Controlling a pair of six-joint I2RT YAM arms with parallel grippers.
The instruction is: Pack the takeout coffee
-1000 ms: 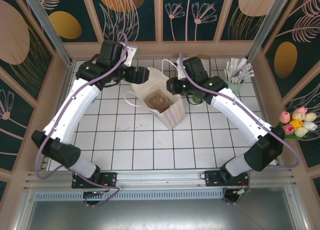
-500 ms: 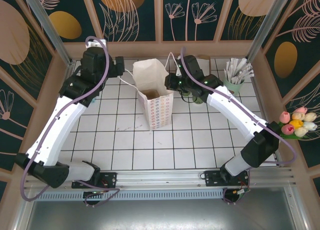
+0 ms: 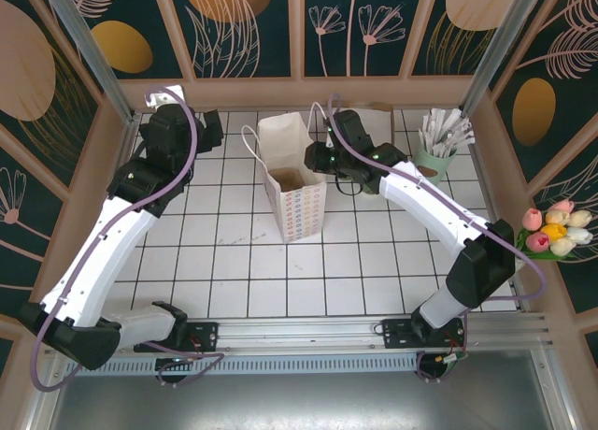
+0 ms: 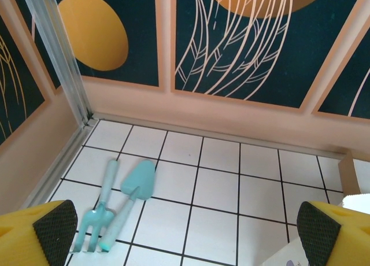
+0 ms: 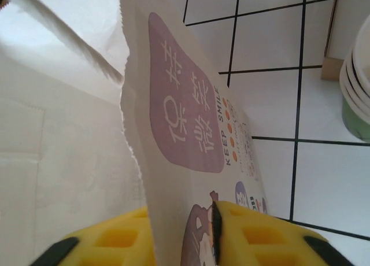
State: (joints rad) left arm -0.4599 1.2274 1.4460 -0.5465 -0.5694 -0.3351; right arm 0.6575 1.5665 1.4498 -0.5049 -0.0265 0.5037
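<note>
Your right hand (image 5: 182,234) is up at the top edge of the white paper bag (image 5: 188,121). The wrist view has one yellow finger on each side of the bag's printed wall, with the paper standing between them. Pinching or only straddling? You can't tell, because the fingertips are cut off at the bottom of the picture. From above, that hand (image 3: 316,157) sits against the bag's right rim. The bag (image 3: 297,201) stands upright on the tabletop (image 3: 234,262), mouth up, brown inside.

Over to your left hand (image 4: 185,234): released, jaws spread wide, a padded tip in each bottom corner of its view. It hangs over the far left corner tiles. On the tiles ahead of it lie a teal hand fork (image 4: 95,220), blurred, and a teal trowel (image 4: 136,188), side by side and well apart from the bag.

Now the takeout coffee: you can't place it. Your right forearm covers the tiles just right of the bag, and a dark shape there is too hidden to name. At the right edge of the right wrist view, a stack of green cups (image 5: 357,84) with cream rims is cut off, near the bag's side.
</note>
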